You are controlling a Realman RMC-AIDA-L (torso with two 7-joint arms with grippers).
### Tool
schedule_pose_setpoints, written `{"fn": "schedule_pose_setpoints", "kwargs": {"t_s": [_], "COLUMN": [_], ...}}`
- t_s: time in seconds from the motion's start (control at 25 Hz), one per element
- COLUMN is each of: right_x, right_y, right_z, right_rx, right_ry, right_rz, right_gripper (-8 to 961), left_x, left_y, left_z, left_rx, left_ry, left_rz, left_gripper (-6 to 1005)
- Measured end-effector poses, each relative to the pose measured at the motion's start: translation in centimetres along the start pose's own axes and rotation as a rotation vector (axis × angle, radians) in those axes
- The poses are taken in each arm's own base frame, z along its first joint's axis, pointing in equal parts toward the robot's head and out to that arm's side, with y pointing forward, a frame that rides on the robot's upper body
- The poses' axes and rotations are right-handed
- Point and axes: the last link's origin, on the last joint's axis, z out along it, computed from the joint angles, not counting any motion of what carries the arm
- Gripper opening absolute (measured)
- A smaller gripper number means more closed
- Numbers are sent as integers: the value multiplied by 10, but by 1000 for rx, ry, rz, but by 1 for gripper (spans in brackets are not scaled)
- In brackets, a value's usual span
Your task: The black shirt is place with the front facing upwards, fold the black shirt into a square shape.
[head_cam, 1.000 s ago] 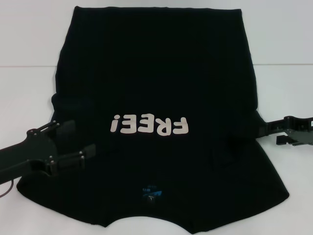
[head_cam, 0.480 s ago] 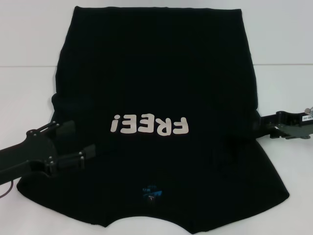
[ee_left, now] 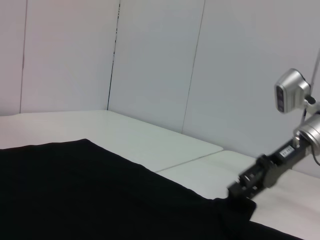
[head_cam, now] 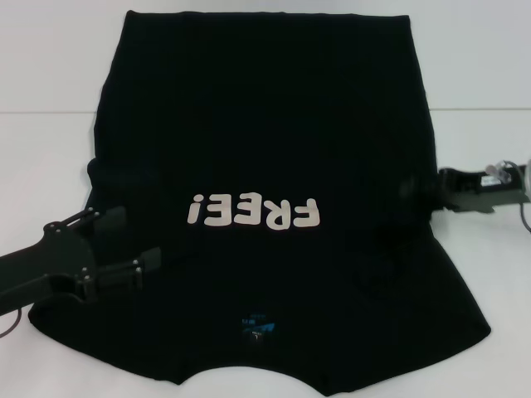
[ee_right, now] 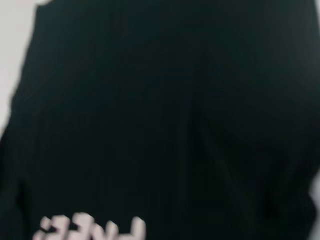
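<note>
your black shirt (head_cam: 265, 166) lies flat on the white worktop (head_cam: 50, 157), left tool (head_cam: 133, 245) spread open over its sleeve beside the print, right tool (head_cam: 423, 189) partly open at its opposite edge.

Left gripper (head_cam: 133, 245) reaches in from the lower left of the head view, its two fingers spread apart. Right gripper (head_cam: 427, 189) sits at the right edge, mid-height.
</note>
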Motion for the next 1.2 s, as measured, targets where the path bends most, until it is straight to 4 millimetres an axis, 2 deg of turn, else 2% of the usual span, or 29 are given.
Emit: {"fn": "schedule_pose_setpoints", "kwargs": {"t_s": [0.32, 0.56, 0.68, 0.84, 1.08, 1.2], "right_x": [-11, -9, -9, -12, 5, 12], "right_y": [28, 27, 22, 7, -27, -39], "right_z": [16, 19, 14, -7, -29, -34], "right_rx": [-116, -115, -116, -111, -55, -36], "right_ry": [-149, -164, -153, -86, 6, 13], "right_rz": [-20, -11, -8, 21, 91, 120], "right_gripper": [670, 668, 667, 666, 664, 663], "left_x": [-1, -2, -2, -1, -2, -2], "left_y": [0, 0, 0, -1, -1, -1], "left_z": [0, -2, -2, -5, -6, -6], "left_rx": [5, 15, 17, 21, 24, 24], "left_ry": [1, 6, 7, 11, 13, 12], "left_rz": [-2, -10, -12, -14, -16, -16], "left_gripper": [944, 944, 944, 945, 945, 945]}}
